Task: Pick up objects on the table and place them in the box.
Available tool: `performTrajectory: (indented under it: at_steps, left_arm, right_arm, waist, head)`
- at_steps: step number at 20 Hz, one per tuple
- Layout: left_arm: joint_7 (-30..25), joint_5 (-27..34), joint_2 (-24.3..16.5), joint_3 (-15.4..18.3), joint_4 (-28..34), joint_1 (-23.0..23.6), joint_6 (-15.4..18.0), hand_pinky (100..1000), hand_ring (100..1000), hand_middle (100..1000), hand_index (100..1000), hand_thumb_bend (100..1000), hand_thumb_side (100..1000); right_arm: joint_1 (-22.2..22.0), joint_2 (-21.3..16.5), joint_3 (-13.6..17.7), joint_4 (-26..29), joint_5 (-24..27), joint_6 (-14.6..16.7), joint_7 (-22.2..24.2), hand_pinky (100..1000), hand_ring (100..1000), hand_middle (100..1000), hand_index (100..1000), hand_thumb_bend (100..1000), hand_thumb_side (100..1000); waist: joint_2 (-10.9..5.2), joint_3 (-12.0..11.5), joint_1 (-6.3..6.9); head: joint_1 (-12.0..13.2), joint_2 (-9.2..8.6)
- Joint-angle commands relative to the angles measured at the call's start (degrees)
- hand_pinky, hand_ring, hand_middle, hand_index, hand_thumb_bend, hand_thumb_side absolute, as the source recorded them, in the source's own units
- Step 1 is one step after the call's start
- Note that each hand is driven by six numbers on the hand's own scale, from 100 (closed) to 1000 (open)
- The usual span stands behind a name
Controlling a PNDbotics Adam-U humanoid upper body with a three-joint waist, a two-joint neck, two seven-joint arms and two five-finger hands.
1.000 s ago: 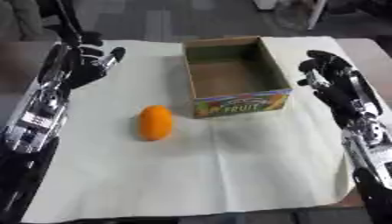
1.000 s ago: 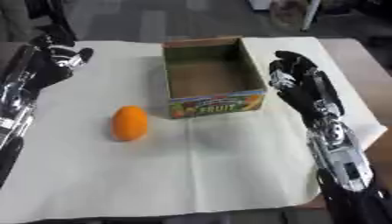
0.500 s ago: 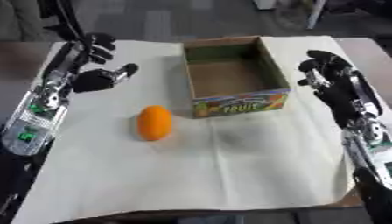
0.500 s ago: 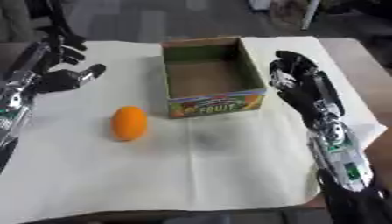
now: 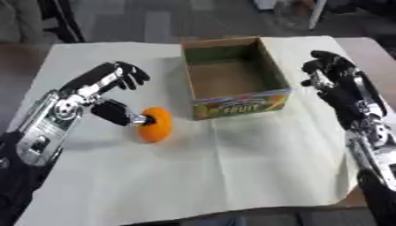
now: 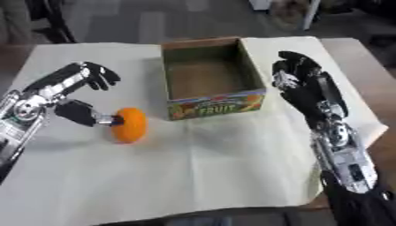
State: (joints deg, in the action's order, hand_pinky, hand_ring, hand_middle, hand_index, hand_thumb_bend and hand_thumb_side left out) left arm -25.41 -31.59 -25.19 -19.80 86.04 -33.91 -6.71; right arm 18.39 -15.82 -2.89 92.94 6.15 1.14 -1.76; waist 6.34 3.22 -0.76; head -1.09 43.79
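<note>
The left hand (image 5: 93,95) is moving in toward the orange (image 5: 154,125), fingers apart, thumb not yet touching it; the right hand (image 6: 302,84) is hanging open beside the box (image 5: 232,79).

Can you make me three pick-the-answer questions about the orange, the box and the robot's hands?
1. Where is the round orange fruit?
A. inside the box
B. on the white cloth, left of the box
C. on the floor

2. How many things lie inside the open cardboard fruit box?
A. none
B. one
C. three

3. What is the robot's left hand doing?
A. resting flat by the table edge
B. holding the box
C. reaching for the orange, thumb and fingers above it

Answers:
1 B, the orange sits on the white cloth beside the box.
2 A, only the bare brown bottom shows.
3 C, the thumb is still above the orange, while the right hand hangs beside the box.
</note>
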Motion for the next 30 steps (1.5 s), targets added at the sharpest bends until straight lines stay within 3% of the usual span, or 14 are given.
performTrajectory:
  at_steps: [1,13,16,18,23,28,30]
  left_arm:
    - [-0.43,-2.51,-0.31,-0.49,-0.95,-1.5,0.56,694,670,660,788,692,240]
    - [1.83,-7.88,3.29,-1.95,-6.61,-2.47,2.83,688,670,659,781,692,216]
    - [2.32,-9.03,3.94,-2.27,-7.47,-2.55,3.64,666,640,626,755,676,174]
    - [3.04,-9.77,4.31,-2.42,-8.03,-2.57,3.97,621,593,580,714,616,100]
    - [3.27,-10.5,4.91,-2.9,-9.37,-2.49,4.9,534,499,487,621,507,118]
    - [4.6,-10.05,4.99,-2.56,-9.56,-2.49,5.15,421,338,321,450,284,119]
    - [6.19,-8.91,4.95,-2.25,-8.96,-2.56,4.87,413,310,291,421,259,117]
  right_arm:
    - [0.74,-1.1,0.2,1.01,0.13,-0.09,0.02,623,768,637,802,100,342]
    - [0.8,-1.0,0.09,0.99,0.12,-0.11,0.1,624,768,637,802,100,342]
    - [0.82,-1.03,0.08,0.97,0.1,-0.13,0.09,623,768,637,801,100,342]
    - [0.88,-1.02,0.07,0.98,0.1,-0.13,0.09,623,768,637,802,100,342]
    - [0.93,-0.99,0.05,0.97,0.1,-0.15,0.09,623,768,637,801,100,342]
    - [0.91,-0.98,0.08,0.95,0.08,-0.15,0.06,623,768,636,801,100,342]
    - [0.91,-0.96,0.09,0.94,0.08,-0.16,0.04,623,768,636,801,100,341]
  waist:
    - [-0.88,0.16,0.09]
    - [-0.8,0.34,-0.18]
    - [-0.69,0.37,-0.26]
    - [-0.62,0.4,-0.3]
    - [-0.56,0.47,-0.35]
    - [-0.63,0.47,-0.37]
    - [-0.66,0.49,-0.36]
  head:
    - [0.13,0.33]
    - [0.11,0.33]
    - [0.09,0.33]
    - [0.1,0.33]
    - [0.11,0.33]
    - [0.05,0.33]
    - [0.06,0.33]
